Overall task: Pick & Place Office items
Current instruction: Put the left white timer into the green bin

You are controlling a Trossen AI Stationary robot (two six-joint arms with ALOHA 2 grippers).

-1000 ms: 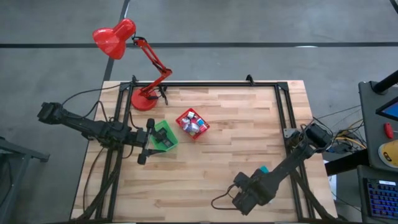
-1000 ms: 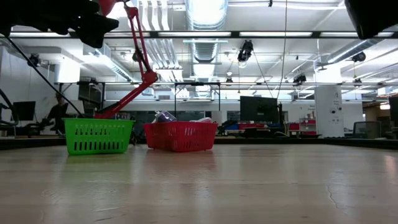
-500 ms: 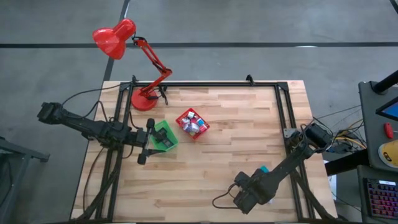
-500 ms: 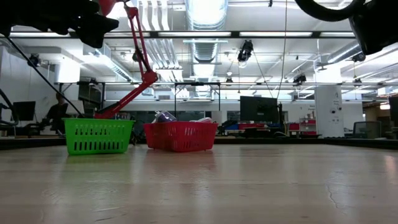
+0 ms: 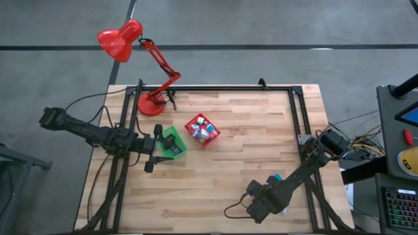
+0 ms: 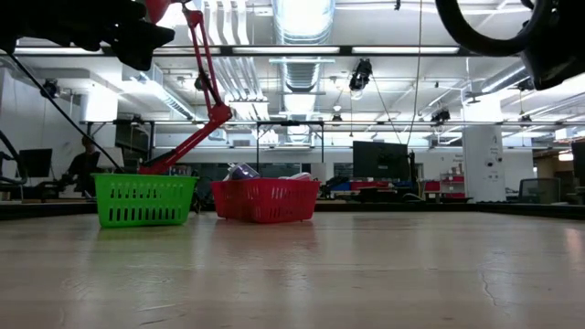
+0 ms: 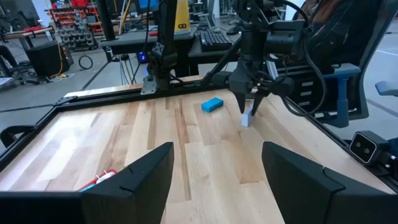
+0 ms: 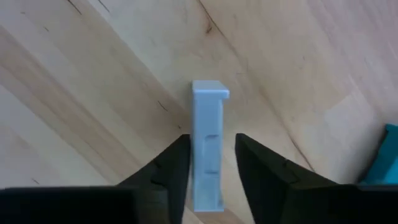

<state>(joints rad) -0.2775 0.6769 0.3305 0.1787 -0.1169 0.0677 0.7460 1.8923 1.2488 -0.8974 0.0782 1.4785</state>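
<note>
A small white block (image 8: 208, 124) stands on end near the table's near right corner, with my right gripper (image 8: 211, 140) closing around it from above. The left wrist view shows that same gripper (image 7: 252, 107) over the block (image 7: 246, 119). A teal block (image 5: 277, 177) lies flat on the wood just beside it. Several small items fill the red bin (image 5: 202, 129). My left gripper (image 5: 154, 149) hangs open at the green bin's (image 5: 173, 142) left side and touches nothing. My right gripper has the white block's two long side faces (image 8: 205, 155) between its two fingers but does not pinch them yet. The fingers point down from above and lie along the upright block. Its lower end (image 7: 246, 123) is at the table top.
A red desk lamp stands with its base (image 5: 149, 104) at the far left corner, its head out past the table. Black frame rails (image 5: 215, 88) run along the far, left and right edges. Bare wood (image 5: 235, 150) lies between the bins and the right arm.
My right gripper has come down a little by the near right corner; in the low view its wrist and cable loop have sunk further into the picture.
</note>
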